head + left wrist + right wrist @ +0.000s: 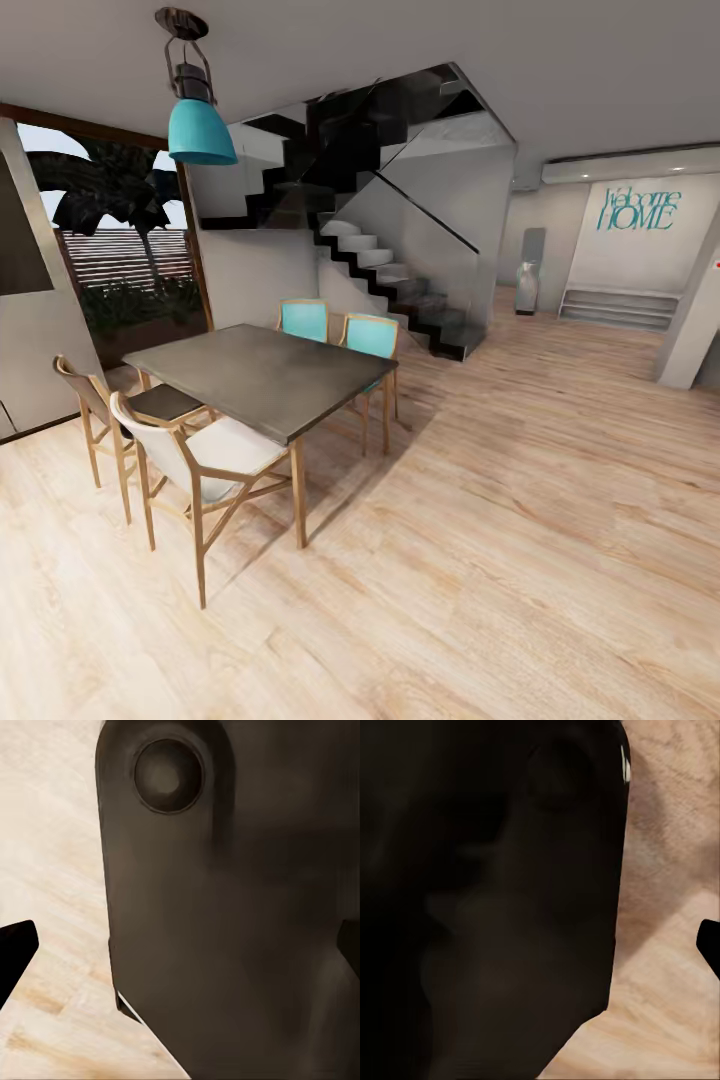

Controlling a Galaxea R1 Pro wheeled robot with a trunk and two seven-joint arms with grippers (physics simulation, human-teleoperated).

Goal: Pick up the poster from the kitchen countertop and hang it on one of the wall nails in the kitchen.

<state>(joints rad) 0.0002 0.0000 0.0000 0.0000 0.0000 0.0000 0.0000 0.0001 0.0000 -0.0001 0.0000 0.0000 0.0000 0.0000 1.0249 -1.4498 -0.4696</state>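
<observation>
From my head feed I count: dining table (262,375) ×1 | chairs ×4, two teal-backed (303,320) (371,336), one pale-seated (205,455) (95,400) and one dark-seated | pendant lamp (199,125) ×1 | staircase (395,275) ×1 | wall lettering (638,210) ×1

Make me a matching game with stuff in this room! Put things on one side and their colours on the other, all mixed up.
Things:
1. hanging lamp
2. dining table top
3. floor
4. staircase step edges

Colours:
A. light wood
B. black
C. turquoise
D. dark grey

Pairs: 1-C, 2-D, 3-A, 4-B
</observation>
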